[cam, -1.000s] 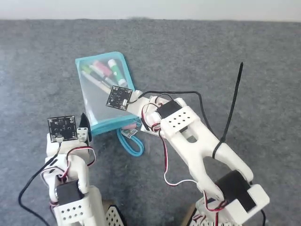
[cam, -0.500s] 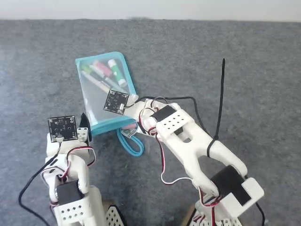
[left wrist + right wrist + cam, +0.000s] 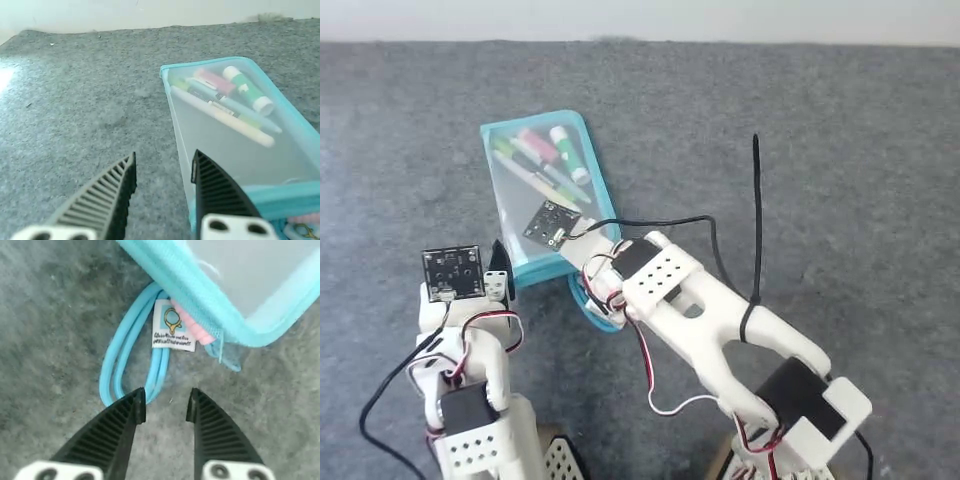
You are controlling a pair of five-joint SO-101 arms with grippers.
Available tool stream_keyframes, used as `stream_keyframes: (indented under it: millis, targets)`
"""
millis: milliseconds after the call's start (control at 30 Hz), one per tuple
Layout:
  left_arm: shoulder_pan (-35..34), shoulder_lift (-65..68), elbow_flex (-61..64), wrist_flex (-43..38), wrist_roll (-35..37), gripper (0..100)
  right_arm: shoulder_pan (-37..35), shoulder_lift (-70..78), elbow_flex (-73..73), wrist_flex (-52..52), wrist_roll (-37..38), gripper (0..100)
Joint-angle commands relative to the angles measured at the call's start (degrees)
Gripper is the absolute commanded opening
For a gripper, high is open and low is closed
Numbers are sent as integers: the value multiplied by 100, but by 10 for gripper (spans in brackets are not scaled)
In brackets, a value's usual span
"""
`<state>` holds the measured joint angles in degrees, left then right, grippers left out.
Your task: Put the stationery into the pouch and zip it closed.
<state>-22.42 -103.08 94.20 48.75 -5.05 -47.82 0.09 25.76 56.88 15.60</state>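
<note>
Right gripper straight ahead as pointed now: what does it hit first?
Probably the blue cord loop, lying just ahead of the open right gripper, with the white tag and pouch corner beyond. Height above the cord is unclear.

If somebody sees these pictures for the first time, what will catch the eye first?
The turquoise pouch lies on the grey table, with coloured pens visible through its clear side. The right gripper hangs open just above the blue cord loop at the pouch's zip corner. The left gripper, also open, sits at the pouch's near corner.
</note>
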Motion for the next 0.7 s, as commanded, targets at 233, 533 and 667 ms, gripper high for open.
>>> stream_keyframes:
  millis: [233, 533, 667]
  targets:
    - [53, -105, -66, -158, -70, 171, -154, -57, 290, -418, -158, 154]
    - [53, -105, -66, -158, -70, 171, -145, 734, -35, -514, -158, 152]
    - [53, -105, -66, -158, -70, 171, -92, 1174, -413, -171, -149, 145]
